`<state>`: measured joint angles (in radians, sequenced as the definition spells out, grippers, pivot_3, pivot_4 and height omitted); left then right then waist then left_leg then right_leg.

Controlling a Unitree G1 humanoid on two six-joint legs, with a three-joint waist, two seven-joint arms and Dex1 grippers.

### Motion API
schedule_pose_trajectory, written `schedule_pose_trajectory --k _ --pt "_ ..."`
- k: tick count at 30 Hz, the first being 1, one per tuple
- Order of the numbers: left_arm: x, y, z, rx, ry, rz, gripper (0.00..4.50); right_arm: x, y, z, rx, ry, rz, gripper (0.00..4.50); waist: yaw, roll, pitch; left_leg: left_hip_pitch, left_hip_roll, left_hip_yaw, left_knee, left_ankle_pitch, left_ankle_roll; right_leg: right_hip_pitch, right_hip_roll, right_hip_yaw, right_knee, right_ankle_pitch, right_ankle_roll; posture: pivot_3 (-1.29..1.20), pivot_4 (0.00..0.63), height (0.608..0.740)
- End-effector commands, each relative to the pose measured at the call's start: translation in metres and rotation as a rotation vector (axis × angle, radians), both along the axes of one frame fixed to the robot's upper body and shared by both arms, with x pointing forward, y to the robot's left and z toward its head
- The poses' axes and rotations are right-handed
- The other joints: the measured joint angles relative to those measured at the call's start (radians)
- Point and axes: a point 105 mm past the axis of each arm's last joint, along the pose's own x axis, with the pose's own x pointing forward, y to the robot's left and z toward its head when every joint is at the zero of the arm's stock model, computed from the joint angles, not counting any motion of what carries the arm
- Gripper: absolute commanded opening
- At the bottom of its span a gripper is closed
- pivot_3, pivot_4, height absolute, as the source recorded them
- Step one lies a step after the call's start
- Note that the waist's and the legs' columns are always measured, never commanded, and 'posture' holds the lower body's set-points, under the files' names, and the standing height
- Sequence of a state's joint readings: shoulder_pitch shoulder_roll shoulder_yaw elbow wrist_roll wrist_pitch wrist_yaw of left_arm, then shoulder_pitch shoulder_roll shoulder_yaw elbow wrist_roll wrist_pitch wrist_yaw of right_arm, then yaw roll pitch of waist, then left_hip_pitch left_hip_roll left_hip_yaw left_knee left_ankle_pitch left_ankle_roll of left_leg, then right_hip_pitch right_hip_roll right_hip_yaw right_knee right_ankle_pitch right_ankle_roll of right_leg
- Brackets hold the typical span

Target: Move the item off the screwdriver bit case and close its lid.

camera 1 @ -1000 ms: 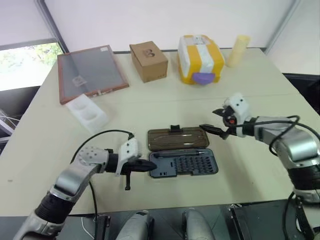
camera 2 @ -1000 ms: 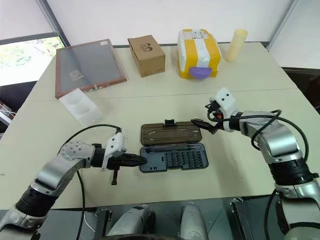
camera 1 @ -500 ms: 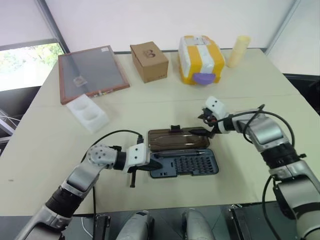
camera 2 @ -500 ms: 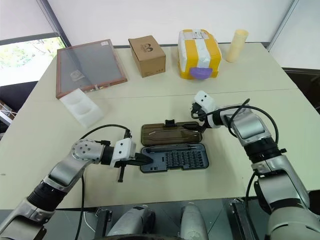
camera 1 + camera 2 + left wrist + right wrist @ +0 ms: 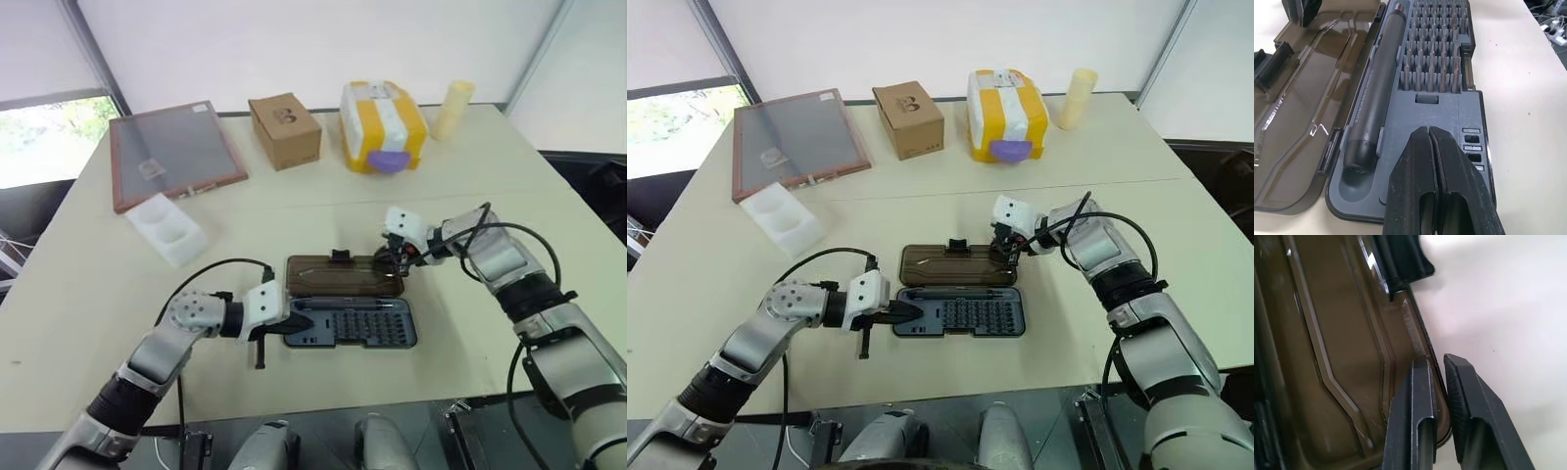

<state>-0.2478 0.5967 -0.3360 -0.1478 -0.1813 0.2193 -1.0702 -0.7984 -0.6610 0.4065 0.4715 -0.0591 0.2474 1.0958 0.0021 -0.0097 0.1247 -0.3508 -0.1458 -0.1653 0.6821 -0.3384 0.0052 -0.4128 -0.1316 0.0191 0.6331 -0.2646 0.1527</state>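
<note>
fingers [image 5: 1419, 396] of right gripper [image 5: 1438, 361] pinch lid [image 5: 1337, 323] rim.

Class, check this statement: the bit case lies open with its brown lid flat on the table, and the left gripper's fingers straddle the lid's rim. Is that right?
No: it is the right gripper whose fingers straddle the rim of the lid, as the right wrist view shows. The bit case does lie open, lid flat on the table.

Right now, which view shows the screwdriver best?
The left wrist view: the screwdriver lies full length in its slot beside the bits. The eye views show it as a thin dark bar; the right wrist view looks at the lid.
</note>
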Motion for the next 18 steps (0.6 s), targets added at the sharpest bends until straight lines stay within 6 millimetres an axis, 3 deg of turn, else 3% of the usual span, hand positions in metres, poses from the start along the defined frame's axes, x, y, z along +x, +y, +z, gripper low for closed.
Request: schedule_pose_trajectory --k 1,6,18 --pt "-0.004 0.010 -0.025 0.069 0.097 0.040 0.00 -0.001 0.002 0.004 -0.087 -0.194 0.089 0.08 0.001 0.000 0.000 0.000 0.000 0.000 0.000 0.000 0.000 0.000 0.000 0.000 0.000 0.000 0.000 0.00 0.150 0.740" --pt "-0.002 0.012 -0.024 0.057 0.118 0.047 0.00 -0.018 0.011 0.038 -0.125 -0.514 0.236 0.08 0.006 0.005 0.001 -0.004 0.000 0.000 0.000 0.000 0.000 -0.004 0.000 0.000 0.000 0.000 0.000 0.00 0.150 0.740" --pt "0.002 0.011 -0.019 0.013 0.156 0.052 0.00 -0.057 0.032 0.069 -0.108 -0.821 0.344 0.08 0.010 0.008 0.002 -0.006 0.000 0.002 -0.001 0.000 0.000 -0.007 0.000 0.001 0.000 0.000 0.000 0.00 0.150 0.740"
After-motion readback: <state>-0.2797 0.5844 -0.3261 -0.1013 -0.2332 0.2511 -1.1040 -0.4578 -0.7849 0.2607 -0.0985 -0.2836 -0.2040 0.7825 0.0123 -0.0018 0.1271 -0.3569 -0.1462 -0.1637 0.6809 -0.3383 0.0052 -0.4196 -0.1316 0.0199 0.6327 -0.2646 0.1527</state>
